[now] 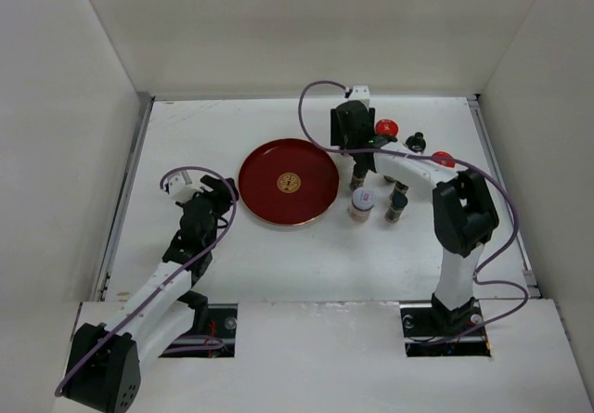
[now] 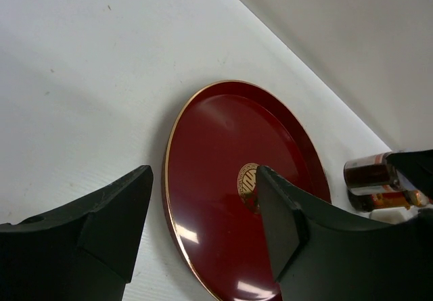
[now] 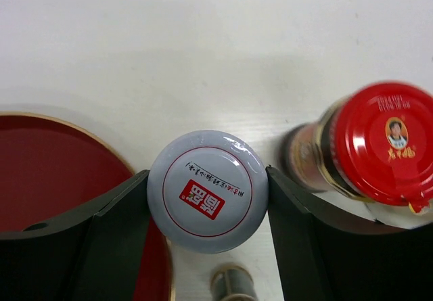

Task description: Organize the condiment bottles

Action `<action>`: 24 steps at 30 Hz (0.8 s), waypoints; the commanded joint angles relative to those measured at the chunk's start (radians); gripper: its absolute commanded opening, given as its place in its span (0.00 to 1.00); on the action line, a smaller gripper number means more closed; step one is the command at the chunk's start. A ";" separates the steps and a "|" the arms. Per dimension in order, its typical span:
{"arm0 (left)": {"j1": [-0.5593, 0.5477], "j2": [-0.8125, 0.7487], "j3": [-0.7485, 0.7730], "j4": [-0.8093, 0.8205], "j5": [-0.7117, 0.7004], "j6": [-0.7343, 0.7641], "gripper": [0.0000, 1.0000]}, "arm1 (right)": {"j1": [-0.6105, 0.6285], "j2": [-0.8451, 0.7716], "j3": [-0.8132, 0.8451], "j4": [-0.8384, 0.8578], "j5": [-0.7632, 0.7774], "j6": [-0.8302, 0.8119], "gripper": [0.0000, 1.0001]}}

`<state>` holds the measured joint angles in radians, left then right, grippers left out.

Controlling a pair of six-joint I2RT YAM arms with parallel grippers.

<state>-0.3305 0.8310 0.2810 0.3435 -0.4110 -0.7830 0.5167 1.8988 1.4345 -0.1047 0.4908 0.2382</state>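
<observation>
Crowded on the right half of the white table (image 1: 186, 135). Just right of the right gripper (image 3: 208, 176), hard up against its right finger in the wrist view, contact uncertain: a glass jar with a glossy red lid (image 3: 385, 142) bearing a small portrait. To the left, passing beneath the left finger: the gold-edged rim of a round red lacquer tray (image 1: 289, 181) with a gold centre mark. At the bottom edge of the right wrist view: the top of a slim dark bottle (image 3: 232, 284), cut off by the frame. Seen from above, further right: a small black-capped bottle (image 1: 415, 140), a second red-lidded jar (image 1: 444, 160) partly under the right arm's white link, a white-capped jar (image 1: 361, 200) with a red label, and a dark bottle (image 1: 396, 209) beside it, all on the table to the tray's right.

Clamped on a round white-lidded jar (image 3: 207, 199) with a red printed mark on its lid: black fingers against both sides of the lid, jar centred between them, just beside the tray's right edge. Hidden under the gripper body in the top view. Impossible to tell whether lifted or resting on the table.

Left gripper (image 2: 203, 203) spread wide, gripping nothing, poised at the tray's left rim, well apart from every bottle. Beyond its right finger, across the tray: a dark brown bottle (image 2: 369, 171), partly hidden.
</observation>
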 commanded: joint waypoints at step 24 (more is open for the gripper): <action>0.089 -0.040 -0.065 0.072 0.043 -0.081 0.61 | 0.340 0.365 0.564 0.076 -0.127 0.058 0.57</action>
<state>-0.2489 0.8062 0.2264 0.3630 -0.3798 -0.8505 0.8246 2.2749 1.9076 -0.1093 0.3565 0.2859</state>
